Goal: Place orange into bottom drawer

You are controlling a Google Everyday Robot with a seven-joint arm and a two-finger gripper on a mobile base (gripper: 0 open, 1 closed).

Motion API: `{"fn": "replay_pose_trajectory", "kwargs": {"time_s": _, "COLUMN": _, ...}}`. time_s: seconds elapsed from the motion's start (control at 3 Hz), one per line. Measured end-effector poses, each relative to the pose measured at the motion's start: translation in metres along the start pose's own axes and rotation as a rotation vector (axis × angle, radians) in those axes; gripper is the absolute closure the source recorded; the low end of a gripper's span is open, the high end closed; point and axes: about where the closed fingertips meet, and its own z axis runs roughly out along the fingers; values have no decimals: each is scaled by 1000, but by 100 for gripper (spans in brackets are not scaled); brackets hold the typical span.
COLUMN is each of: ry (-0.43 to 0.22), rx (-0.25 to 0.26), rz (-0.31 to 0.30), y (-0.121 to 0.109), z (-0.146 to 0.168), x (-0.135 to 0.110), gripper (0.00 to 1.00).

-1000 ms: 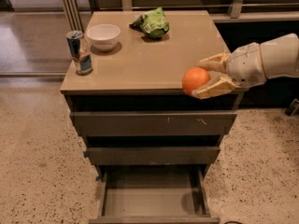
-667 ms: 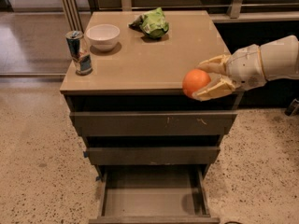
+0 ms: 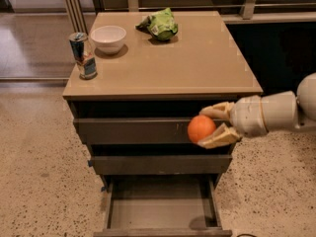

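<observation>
The orange [image 3: 201, 128] is a small round bright-orange fruit held between the two cream fingers of my gripper [image 3: 211, 127]. The gripper comes in from the right on a white arm and sits in front of the upper drawer front, above the right side of the bottom drawer [image 3: 160, 211]. The bottom drawer is pulled out, a shallow grey-brown tray whose inside looks empty. The gripper is shut on the orange.
On the cabinet top [image 3: 197, 68] stand a white bowl [image 3: 108, 37], a drink can [image 3: 83, 55] at the left edge and a green snack bag [image 3: 160, 23] at the back. Two shut drawers [image 3: 133, 132] lie above the open one. Speckled floor surrounds the cabinet.
The gripper with the orange has come down from the level of the cabinet top's front edge to in front of the upper drawer, nearer the open bottom drawer.
</observation>
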Motion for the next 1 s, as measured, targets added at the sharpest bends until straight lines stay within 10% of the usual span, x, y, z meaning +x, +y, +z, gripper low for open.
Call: {"fn": "replay_pose_trajectory", "kwargs": {"time_s": 1.0, "ry": 37, "rx": -188, "rz": 159, "y": 118, "z": 137, "x": 218, "gripper": 100}}
